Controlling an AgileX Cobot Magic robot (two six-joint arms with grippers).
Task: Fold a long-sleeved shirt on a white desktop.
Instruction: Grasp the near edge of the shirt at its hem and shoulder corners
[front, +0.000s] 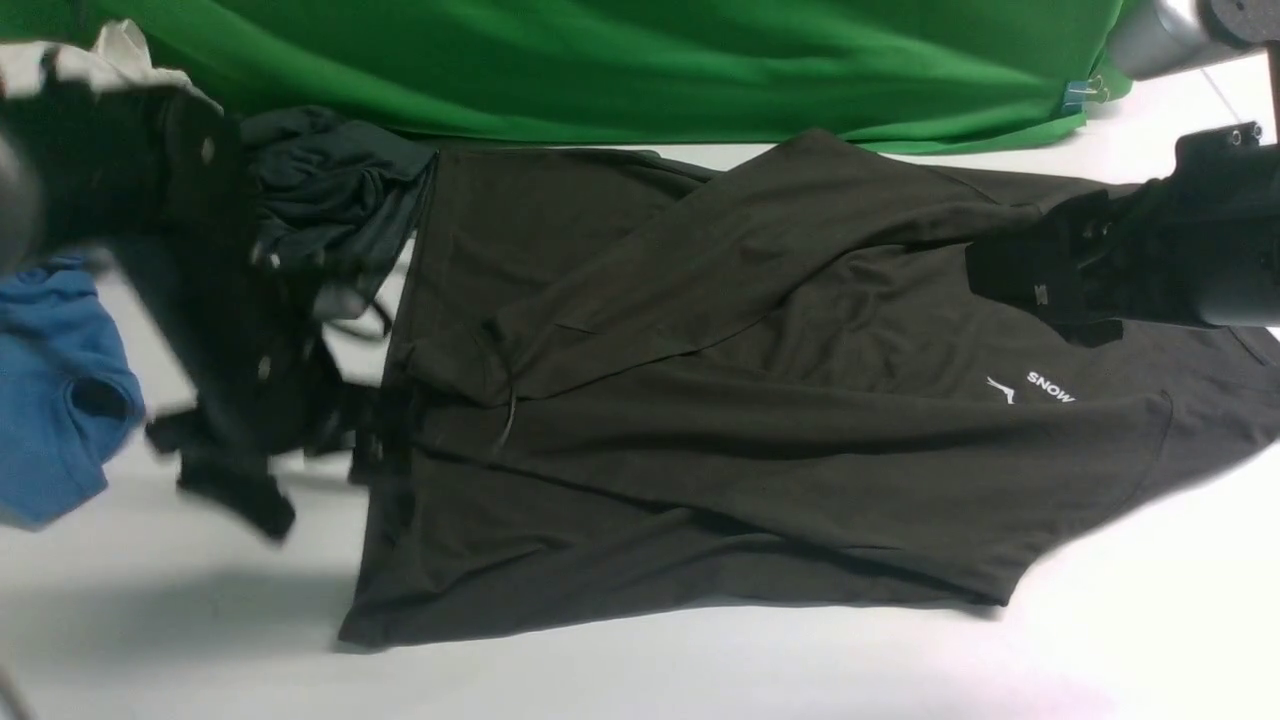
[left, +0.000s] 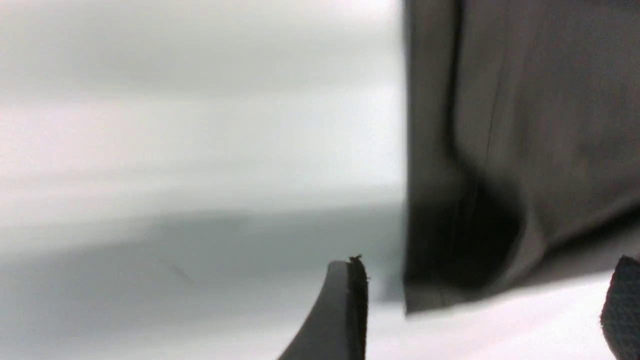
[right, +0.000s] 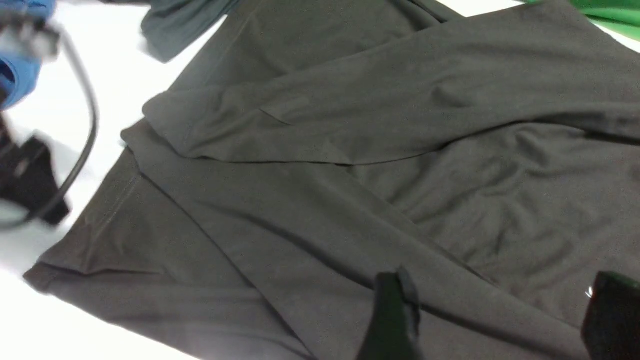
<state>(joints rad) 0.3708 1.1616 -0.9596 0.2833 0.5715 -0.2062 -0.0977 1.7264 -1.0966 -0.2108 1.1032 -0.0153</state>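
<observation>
Front view. Left pincer (front: 262, 480) blurred, low over the white desktop (front: 640, 670), fingers apart, nothing between them; bottom hem of the long-sleeved shirt (front: 700, 430) just beside it, toward the right arm. Beyond that pincer, a crumpled teal-grey garment (front: 330, 200); on its outer side, a blue garment (front: 55, 390). Right pincer (front: 1050, 285) above the chest of the shirt, fingers hard to make out against the dark cloth, just beyond the small white "SNOW" print (front: 1048, 386). Shirt spread flat on the desktop between the two pincers, both sleeves folded across the body. Green cloth (front: 600, 60) along the far edge, a blue clip (front: 1075, 97) pinned near its right end.

Left wrist view. Left pincer (left: 487, 310) wide, two fingertips (left: 345, 310) well apart and empty. Hem corner of the shirt (left: 525, 150) ahead of the gap, not touched. Bare desktop (left: 175, 150) beside it, heavily blurred.

Right wrist view. Right pincer (right: 500, 320) wide, gripping nothing, fingertips (right: 395, 315) hovering over the shirt (right: 325, 175). Crossed sleeves ahead of it. Further off, the desktop (right: 125, 70), the teal-grey garment (right: 175, 25), the blue garment (right: 17, 75) and the blurred left pincer (right: 30, 180) with a black cable (right: 85, 125).
</observation>
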